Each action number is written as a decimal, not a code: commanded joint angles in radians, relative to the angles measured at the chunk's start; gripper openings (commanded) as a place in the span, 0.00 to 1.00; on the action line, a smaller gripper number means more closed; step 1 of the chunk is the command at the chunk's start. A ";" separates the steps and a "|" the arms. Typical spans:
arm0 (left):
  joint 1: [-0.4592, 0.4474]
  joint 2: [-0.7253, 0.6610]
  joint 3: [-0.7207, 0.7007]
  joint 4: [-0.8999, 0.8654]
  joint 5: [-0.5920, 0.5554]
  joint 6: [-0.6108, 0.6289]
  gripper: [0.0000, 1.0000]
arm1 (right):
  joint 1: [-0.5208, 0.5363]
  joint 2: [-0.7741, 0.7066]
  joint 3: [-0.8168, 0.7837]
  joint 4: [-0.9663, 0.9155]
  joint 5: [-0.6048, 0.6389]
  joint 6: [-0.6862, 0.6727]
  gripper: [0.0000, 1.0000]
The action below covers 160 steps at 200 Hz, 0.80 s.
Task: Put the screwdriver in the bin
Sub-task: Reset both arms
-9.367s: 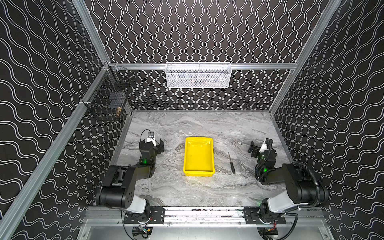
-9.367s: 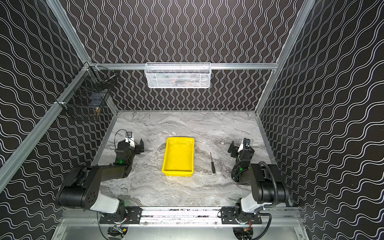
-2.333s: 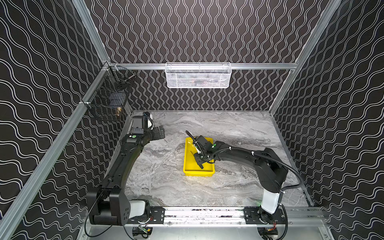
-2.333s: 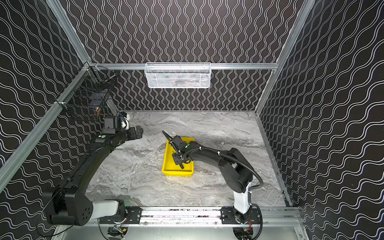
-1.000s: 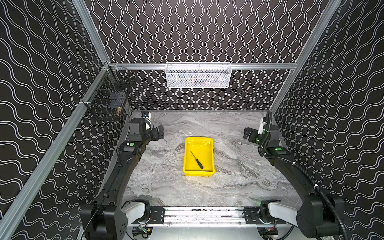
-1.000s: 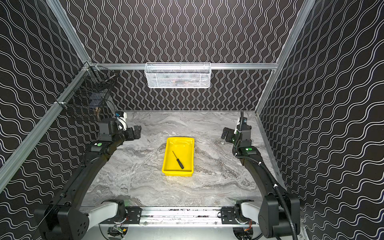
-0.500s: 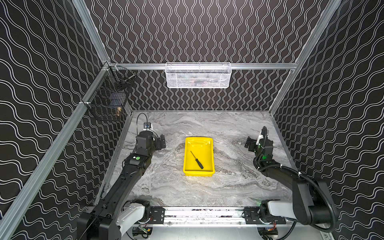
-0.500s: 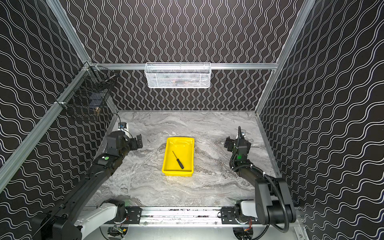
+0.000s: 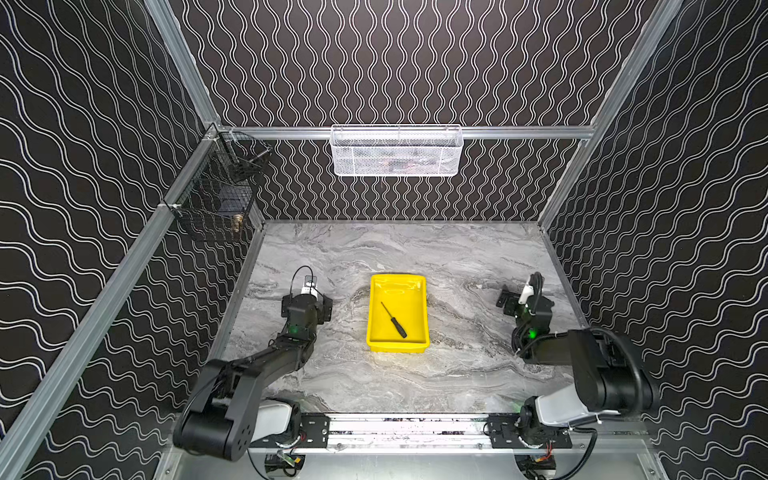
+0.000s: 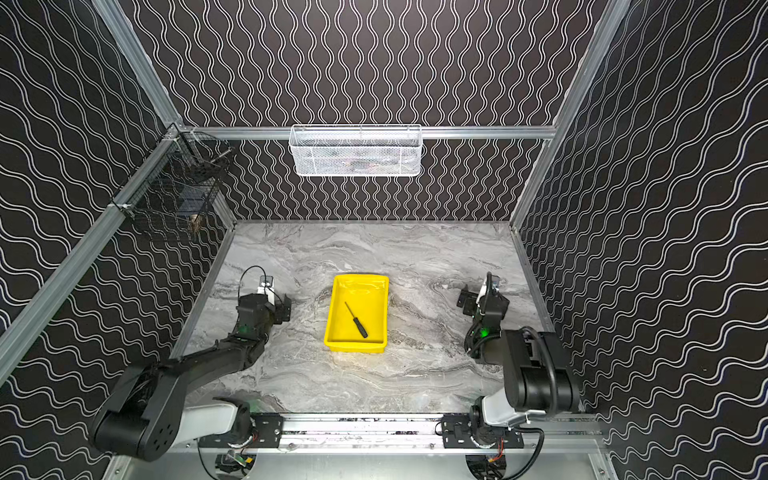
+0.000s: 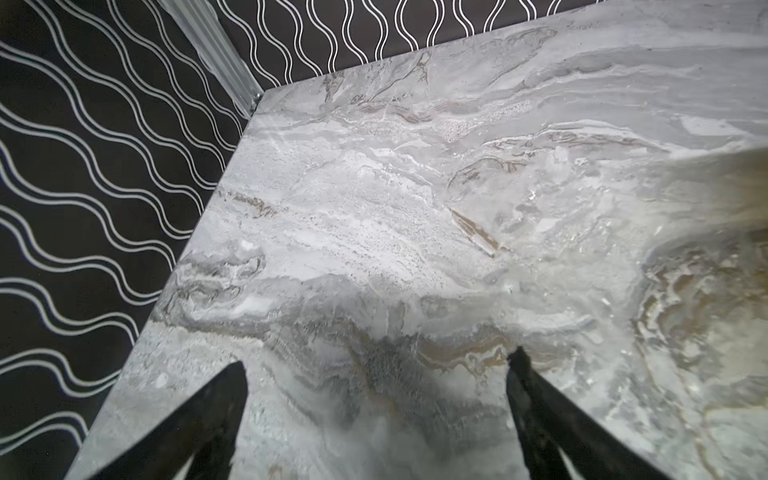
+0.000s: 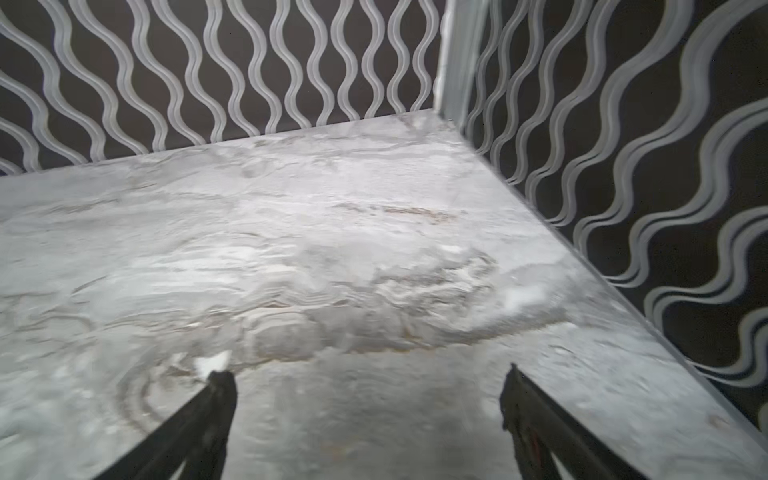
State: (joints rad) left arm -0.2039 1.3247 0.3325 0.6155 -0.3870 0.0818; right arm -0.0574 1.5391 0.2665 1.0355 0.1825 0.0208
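Screwdriver (image 9: 394, 319): one only, lying flat inside the single yellow bin (image 9: 397, 347), which both top views show. It sits at a slant on the glossy floor of the bin (image 10: 353, 347), with the black handle toward the near right corner and the thin shaft of the screwdriver (image 10: 356, 319) pointing to the far left. Nothing is touching it.

The bin stands on the grey marble table (image 9: 374, 249), between the two arms and well apart from each. The left arm (image 9: 266, 365) reaches along the table's left side. The right arm (image 9: 582, 357) is folded at the right side.

There are two grippers, and neither holds anything. In the left wrist view the left gripper (image 11: 378, 357) has its two dark fingers spread wide, with only bare marble between them. In the right wrist view, slightly blurred, the right gripper (image 12: 368, 372) likewise has its jaws wide apart over bare table.

Two baskets hang on the frame. One white mesh basket (image 9: 397, 151) is on the back rail and one black wire basket (image 9: 216, 199) is on the left rail by the back corner. Their contents are too small to make out
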 commanded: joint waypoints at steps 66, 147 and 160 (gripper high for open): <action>0.054 0.277 0.031 0.384 0.118 0.012 0.99 | -0.016 0.004 0.006 0.130 -0.197 -0.009 0.99; 0.124 0.336 0.046 0.394 0.218 -0.031 0.99 | -0.016 0.000 0.007 0.120 -0.193 -0.014 0.99; 0.124 0.335 0.045 0.393 0.216 -0.031 0.99 | -0.016 0.004 0.002 0.137 -0.192 -0.017 1.00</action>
State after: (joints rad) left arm -0.0818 1.6585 0.3729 0.9924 -0.1947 0.0643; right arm -0.0738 1.5417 0.2718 1.1160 -0.0086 0.0174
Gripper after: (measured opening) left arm 0.989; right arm 0.995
